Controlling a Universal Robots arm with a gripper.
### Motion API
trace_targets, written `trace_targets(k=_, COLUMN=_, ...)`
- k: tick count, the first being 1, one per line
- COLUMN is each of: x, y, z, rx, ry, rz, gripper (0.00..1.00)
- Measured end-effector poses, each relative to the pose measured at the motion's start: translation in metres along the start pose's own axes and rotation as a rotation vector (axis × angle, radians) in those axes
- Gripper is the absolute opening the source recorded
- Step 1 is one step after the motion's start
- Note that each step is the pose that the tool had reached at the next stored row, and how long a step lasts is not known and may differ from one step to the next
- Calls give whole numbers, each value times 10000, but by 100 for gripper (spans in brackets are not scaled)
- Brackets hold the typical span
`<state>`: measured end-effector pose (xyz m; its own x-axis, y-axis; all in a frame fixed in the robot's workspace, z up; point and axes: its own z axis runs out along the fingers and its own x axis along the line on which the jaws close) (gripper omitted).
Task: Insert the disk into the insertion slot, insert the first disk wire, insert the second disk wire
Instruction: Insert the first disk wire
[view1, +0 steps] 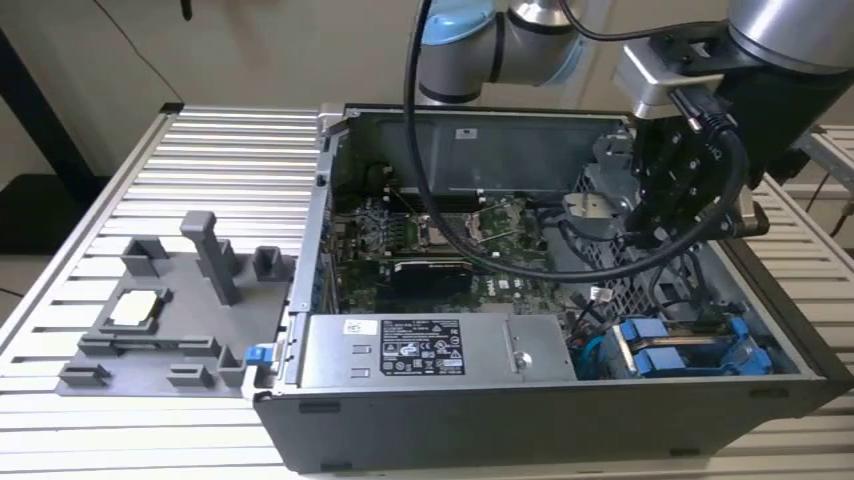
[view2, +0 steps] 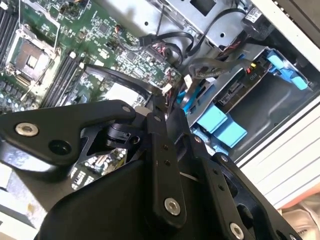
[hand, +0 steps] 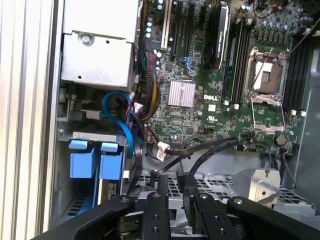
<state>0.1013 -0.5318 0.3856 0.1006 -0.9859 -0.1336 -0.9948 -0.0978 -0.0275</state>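
disk seated in insertion slot, blue frame showing; rigid, fragile. your tool nips thin floppy wire; grasp near plug.

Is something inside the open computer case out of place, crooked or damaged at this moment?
Nothing looks damaged. The disk in its blue frame sits straight in the insertion slot at the case's corner. The only loose things are black cables lying across the motherboard near the gripper, apparently not yet plugged in.

Disk mostly hidden inside insertion slot; tool fingertips hidden behind own linkage.
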Motion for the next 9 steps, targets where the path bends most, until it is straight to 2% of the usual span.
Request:
trace_targets(k=5, x=0, y=23, z=22, rx=19, ry=-17, rz=133, gripper=27)
trace_targets(k=9, x=3, y=26, z=44, rx=41, ry=-134, rz=197, gripper=27)
